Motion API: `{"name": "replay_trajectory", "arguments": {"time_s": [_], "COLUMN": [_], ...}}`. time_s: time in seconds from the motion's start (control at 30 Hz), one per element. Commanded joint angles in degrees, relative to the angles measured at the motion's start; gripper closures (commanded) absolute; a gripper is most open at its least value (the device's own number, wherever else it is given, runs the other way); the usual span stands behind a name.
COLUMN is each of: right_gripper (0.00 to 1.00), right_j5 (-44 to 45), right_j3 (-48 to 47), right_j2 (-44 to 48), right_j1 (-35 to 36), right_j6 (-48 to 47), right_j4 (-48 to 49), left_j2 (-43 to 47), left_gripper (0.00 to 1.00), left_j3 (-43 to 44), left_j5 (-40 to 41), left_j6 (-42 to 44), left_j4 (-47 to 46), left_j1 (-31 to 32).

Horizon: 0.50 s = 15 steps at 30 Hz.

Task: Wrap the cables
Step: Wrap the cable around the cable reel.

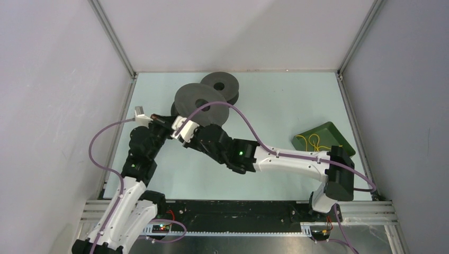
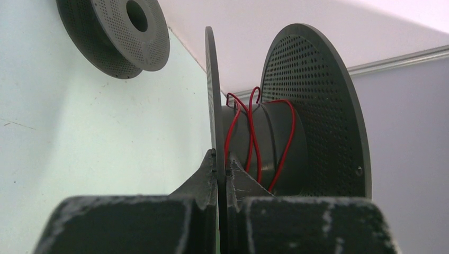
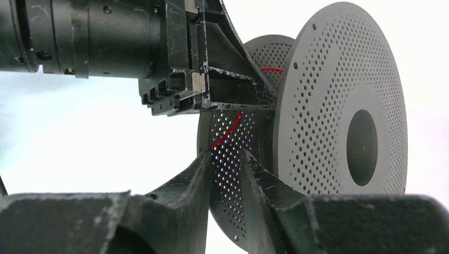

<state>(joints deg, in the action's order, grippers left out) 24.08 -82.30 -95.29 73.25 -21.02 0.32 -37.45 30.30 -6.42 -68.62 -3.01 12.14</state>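
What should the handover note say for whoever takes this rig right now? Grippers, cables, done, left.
Left gripper: shut on one flange edge of the held grey spool.
Right gripper: jaws apart beside that spool. The red cable runs to one fingertip; contact unclear.
Red cable: a few loose turns on the held spool's hub.
Yellow cable: bunched in the green tray, untouched.
Second spool: bare, lying on the table.
Done: red partly wound.
Left: probably tidy and secure the red, then wrap the yellow, likely on the second spool.
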Motion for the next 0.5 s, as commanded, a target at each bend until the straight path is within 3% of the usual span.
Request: {"name": "replay_trajectory", "arguments": {"time_s": [0.0,0.47], "right_gripper": [0.68,0.69], "right_j5": [3.21,1.88], "right_j3": [-0.6,0.64], "right_j2": [5.35,12.12], "right_j1": [-2.86,-2.38], "right_j6": [0.47,0.78], "right_j4": [0.0,-11.48], "left_j2": [-0.18,-3.35], "left_gripper": [1.0,1.0], "left_j3": [-0.2,-0.21], "left_j5": [-9.42,-15.93], "left_j6": [1.07,4.88], "left_j4": [-6.7,-8.68], "left_j1": [0.09,-1.25]}}
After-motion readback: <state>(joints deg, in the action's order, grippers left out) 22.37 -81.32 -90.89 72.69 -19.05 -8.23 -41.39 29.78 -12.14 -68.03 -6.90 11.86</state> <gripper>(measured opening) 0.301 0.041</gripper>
